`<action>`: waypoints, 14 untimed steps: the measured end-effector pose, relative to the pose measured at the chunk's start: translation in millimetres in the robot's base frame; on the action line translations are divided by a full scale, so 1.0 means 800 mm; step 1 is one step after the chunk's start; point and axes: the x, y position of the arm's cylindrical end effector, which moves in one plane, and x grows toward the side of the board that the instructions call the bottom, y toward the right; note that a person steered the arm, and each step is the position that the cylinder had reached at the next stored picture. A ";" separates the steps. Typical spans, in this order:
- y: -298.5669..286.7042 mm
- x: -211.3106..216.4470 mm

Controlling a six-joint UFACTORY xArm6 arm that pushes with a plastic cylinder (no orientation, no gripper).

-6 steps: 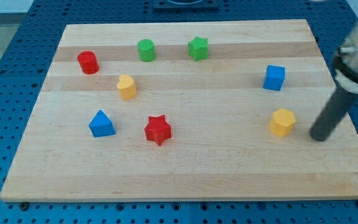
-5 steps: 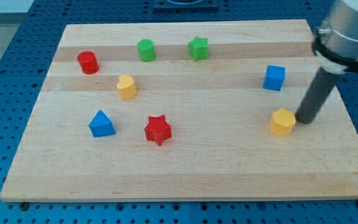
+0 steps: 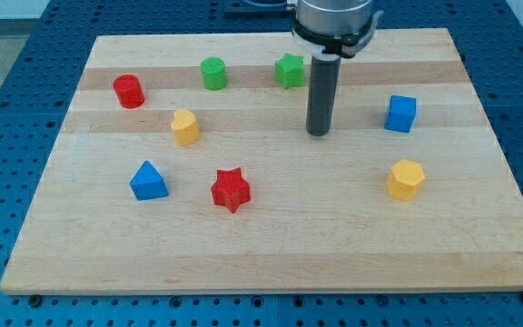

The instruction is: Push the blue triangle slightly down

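Blue triangle (image 3: 148, 182) sits low on the wooden board (image 3: 271, 254), just left of the red star (image 3: 231, 190), its landmark here. My tip (image 3: 318, 133) stands well up-right of that star, touching nothing; it is a bare rod, no jaws. Blue cube (image 3: 400, 113) further right.

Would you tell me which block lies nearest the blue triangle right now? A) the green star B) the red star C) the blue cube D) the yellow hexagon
B: the red star sits just to the view's right of the blue triangle, with only a short gap; my tip is far off toward the view's right.
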 end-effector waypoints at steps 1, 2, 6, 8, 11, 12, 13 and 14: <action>-0.026 -0.024; -0.045 -0.024; -0.252 -0.077; -0.140 0.025; -0.284 -0.060; -0.331 0.015; -0.252 0.068; -0.206 0.067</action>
